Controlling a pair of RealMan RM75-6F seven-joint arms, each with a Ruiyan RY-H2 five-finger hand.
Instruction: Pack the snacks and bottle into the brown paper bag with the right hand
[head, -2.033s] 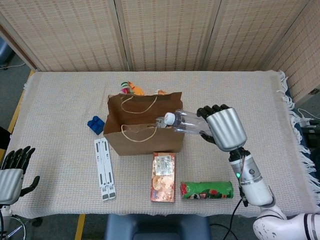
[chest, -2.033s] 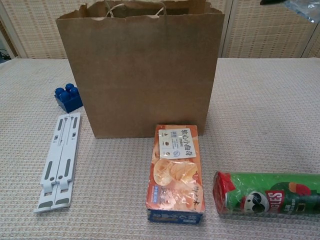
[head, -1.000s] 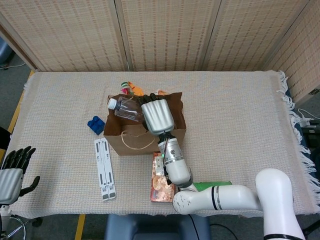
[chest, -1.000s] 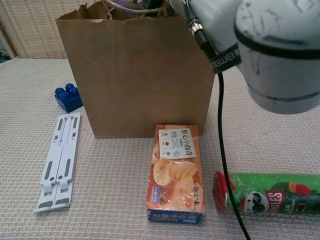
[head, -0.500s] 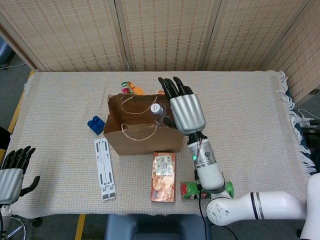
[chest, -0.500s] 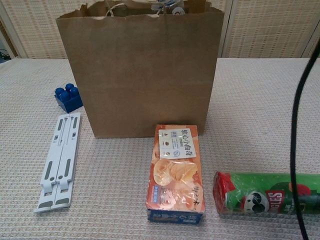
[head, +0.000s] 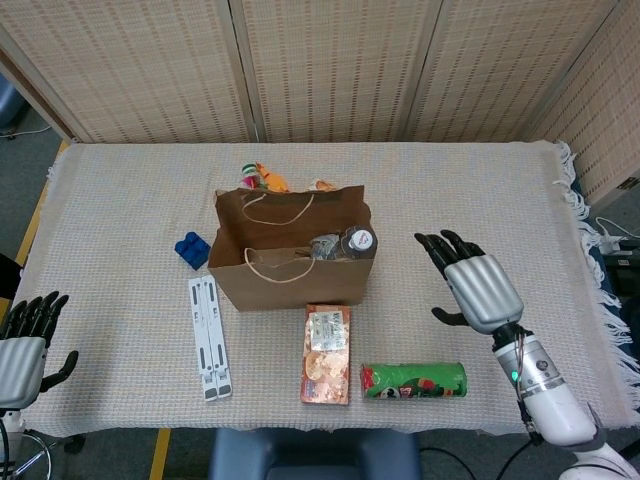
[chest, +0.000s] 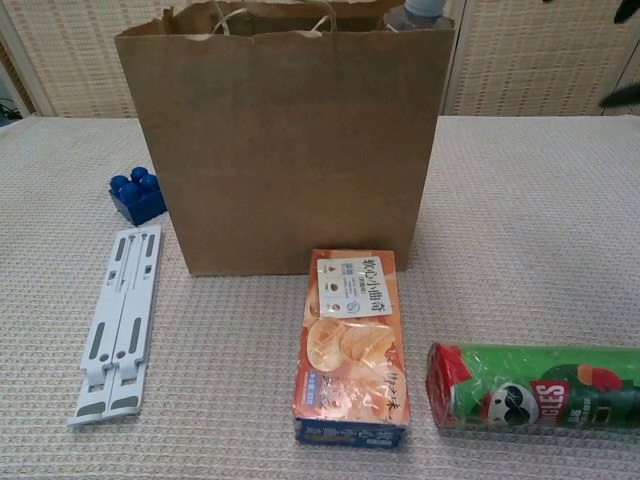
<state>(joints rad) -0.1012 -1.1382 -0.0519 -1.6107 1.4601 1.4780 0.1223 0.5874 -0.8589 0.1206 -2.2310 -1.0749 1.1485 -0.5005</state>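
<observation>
The brown paper bag stands upright at mid-table. A clear bottle leans inside its right end, top poking above the rim. An orange snack box lies flat in front of the bag. Right of the box lies a green chips can on its side. My right hand hovers right of the bag, fingers spread, holding nothing. My left hand hangs off the table's left front corner, empty with fingers apart.
A blue toy block sits left of the bag. A white folding stand lies in front of it. Colourful items peek out behind the bag. Woven screens back the table.
My right hand carried the bottle over the bag, let it go inside, then pulled away to the right. The bottle now leans in the bag's right end. The left hand stayed still.
</observation>
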